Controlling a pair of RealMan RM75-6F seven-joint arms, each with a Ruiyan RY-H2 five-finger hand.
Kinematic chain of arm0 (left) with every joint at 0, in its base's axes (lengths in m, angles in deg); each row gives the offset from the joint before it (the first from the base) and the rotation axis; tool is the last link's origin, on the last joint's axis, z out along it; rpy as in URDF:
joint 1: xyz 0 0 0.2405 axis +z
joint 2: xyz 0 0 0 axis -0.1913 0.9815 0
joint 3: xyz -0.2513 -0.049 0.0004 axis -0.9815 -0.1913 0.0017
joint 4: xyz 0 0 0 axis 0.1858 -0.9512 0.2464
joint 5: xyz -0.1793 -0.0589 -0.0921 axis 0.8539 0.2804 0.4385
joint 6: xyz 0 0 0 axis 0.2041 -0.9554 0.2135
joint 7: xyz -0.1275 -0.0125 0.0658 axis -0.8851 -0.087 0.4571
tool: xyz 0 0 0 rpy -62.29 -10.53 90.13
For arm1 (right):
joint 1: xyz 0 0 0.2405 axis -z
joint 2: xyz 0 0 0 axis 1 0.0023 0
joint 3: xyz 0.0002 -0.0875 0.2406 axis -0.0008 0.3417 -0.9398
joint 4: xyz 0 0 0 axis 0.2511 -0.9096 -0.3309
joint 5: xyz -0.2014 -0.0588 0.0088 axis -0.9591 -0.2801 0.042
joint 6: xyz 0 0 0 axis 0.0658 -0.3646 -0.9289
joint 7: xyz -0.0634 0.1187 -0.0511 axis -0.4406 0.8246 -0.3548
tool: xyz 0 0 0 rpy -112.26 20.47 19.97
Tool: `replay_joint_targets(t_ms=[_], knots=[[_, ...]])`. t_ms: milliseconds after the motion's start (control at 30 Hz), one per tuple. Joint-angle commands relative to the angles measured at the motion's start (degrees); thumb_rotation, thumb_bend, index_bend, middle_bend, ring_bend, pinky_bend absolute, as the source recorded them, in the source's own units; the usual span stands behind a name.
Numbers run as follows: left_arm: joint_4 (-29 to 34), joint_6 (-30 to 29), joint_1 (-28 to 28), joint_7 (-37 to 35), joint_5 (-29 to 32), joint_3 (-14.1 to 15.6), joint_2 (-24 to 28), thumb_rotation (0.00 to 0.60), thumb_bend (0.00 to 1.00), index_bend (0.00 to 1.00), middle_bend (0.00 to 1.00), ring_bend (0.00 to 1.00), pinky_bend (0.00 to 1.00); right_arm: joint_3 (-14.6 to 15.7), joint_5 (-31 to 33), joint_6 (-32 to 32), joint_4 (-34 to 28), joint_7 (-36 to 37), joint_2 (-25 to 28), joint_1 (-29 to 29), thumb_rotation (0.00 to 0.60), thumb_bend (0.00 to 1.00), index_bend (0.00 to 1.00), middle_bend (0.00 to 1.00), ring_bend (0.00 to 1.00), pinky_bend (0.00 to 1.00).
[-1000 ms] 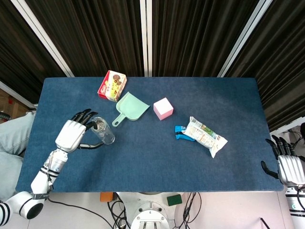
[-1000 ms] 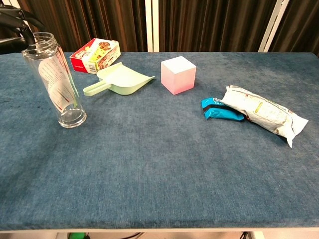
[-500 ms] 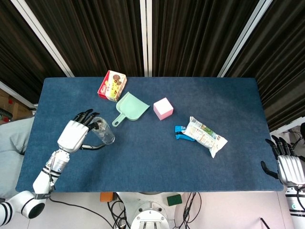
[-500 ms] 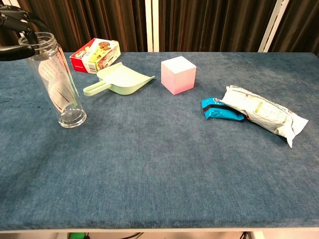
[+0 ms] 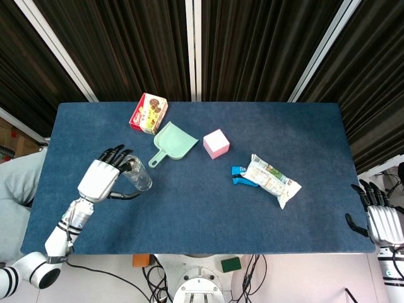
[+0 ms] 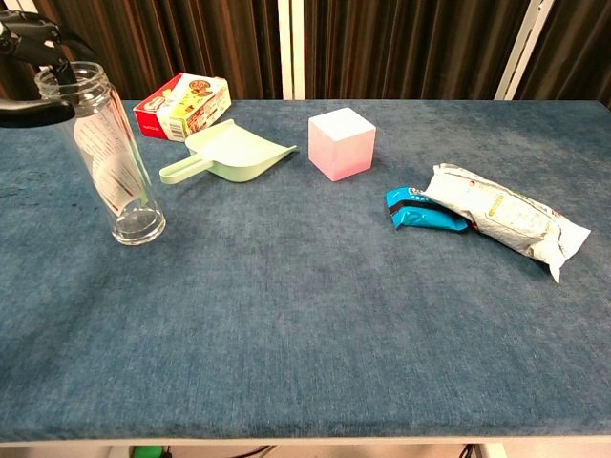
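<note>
So our left hand (image 5: 101,177) is open around the top of the clear bottle (image 6: 107,153), over near the left edge of the table (image 5: 189,221). In the head view the dark fingers (image 5: 114,154) curl over the far side of the rim and the thumb comes round the near side, but we wouldn't call that a grip on the neck yet. The chest view only catches the fingertips (image 6: 29,38) and thumb right at the bottle's mouth, up in the corner of the shot. The bottle stands with its base on the blue cloth, leaning a bit toward the left edge, and there's a printed label showing through the glass.

Our right hand (image 5: 382,221) is way off past the right edge of the table, near the front right corner, holding nothing, fingers spread and pointing away from us.

The rest of the stuff on the table: a mint green dustpan (image 5: 172,142) just behind and to the right of the bottle, handle pointing back toward it but not touching. A red cookie box (image 5: 148,113) sits by the back edge, just beside the dustpan's back corner. A pink cube (image 5: 216,143) is near the middle, a little right of the dustpan. Further right we've got a white snack bag (image 5: 273,180) lying diagonally with a small blue packet (image 5: 239,176) tucked against its left end.
</note>
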Motion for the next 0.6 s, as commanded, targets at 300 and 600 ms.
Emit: replay_joint_targets(t_ms=[300, 600], knots=[[0.19, 0.43, -0.3, 1.65, 0.05, 0.0, -0.08, 0.037, 0.0, 0.49, 0.16, 0.09, 0.21, 0.15, -0.01, -0.27, 0.42, 0.16, -0.24, -0.03, 0.6, 0.33, 0.15, 0.04, 0.0, 0.11], [0.11, 0.87, -0.54, 2.75, 0.17, 0.06, -0.41, 0.04, 0.0, 0.49, 0.16, 0.09, 0.21, 0.18, 0.08, -0.49, 0.56, 0.25, -0.34, -0.07, 0.6, 0.33, 0.15, 0.04, 0.0, 0.11]])
